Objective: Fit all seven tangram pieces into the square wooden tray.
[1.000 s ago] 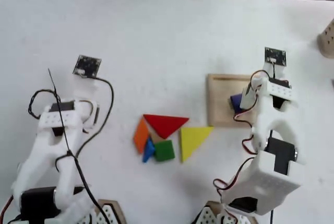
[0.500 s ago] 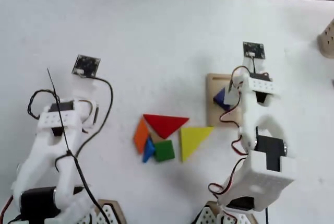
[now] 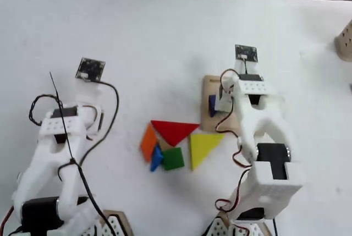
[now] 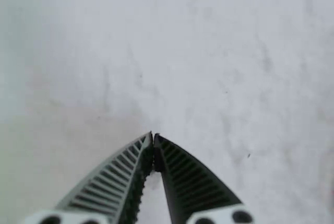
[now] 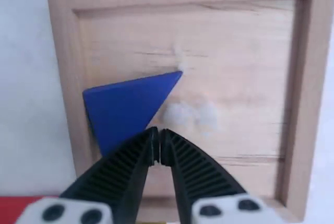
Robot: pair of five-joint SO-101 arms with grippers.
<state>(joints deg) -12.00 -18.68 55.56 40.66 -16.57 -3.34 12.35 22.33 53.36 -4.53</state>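
Right fingers (image 5: 125,177) clenched tip to tip with nothing between them, poised just over an edge of the blue triangle (image 5: 125,106); left fingers (image 4: 117,182) likewise clenched, tips touching, above bare white worktop (image 3: 165,32) at the left of the high frame. Right of centre, square wooden tray (image 3: 207,82) lying flat on the worktop, partly covered by the right arm, one piece inside. Below and left of the tray, at centre frame, a tight cluster on the worktop: red triangle (image 3: 173,130) uppermost, point down; yellow triangle (image 3: 202,147) just beside it at lower right, its tip close to the tray's near corner. Inside the tray, blue triangle flat on the wood floor, close along the left wall. Back in the cluster, orange piece (image 3: 148,141) at left, touching the red; green square (image 3: 174,159) below the red; small blue piece (image 3: 157,160) squeezed between orange and green.
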